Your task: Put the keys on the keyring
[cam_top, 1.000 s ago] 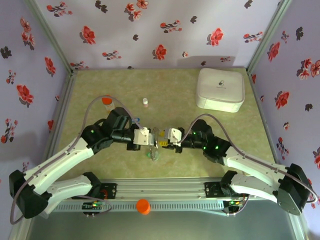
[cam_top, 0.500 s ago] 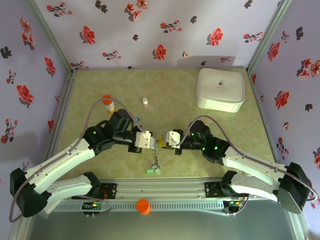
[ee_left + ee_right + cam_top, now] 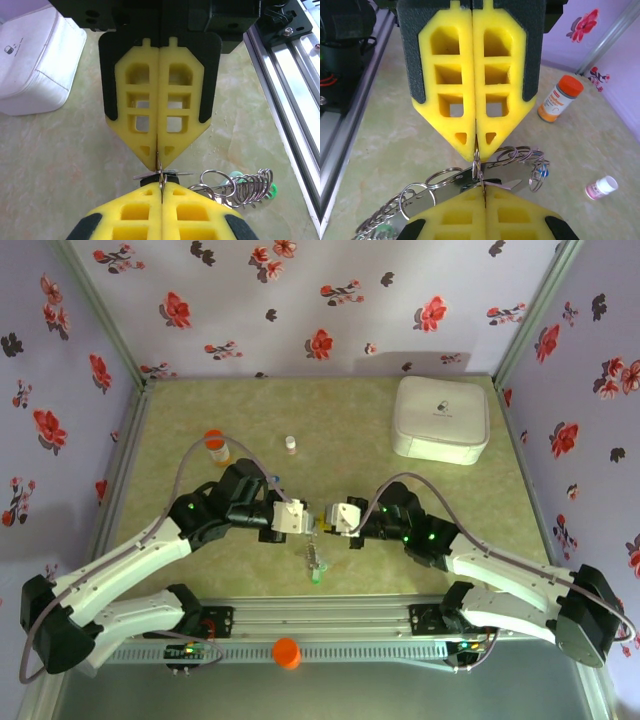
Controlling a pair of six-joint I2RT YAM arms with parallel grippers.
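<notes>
The left hand and right hand meet tip to tip, each pressed together on the thin wire of the keyring between them. A chain of small rings with the green key trails below the hands, and the blue key lies by the left hand, on its far side. Whether either key is threaded cannot be told, so threading is judged unfinished.

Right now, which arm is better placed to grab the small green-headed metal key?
Left, narrowly. Left gripper and right gripper both pinch the thin metal ring; the green-headed key lies in plain sight beside the left's fingers.
</notes>
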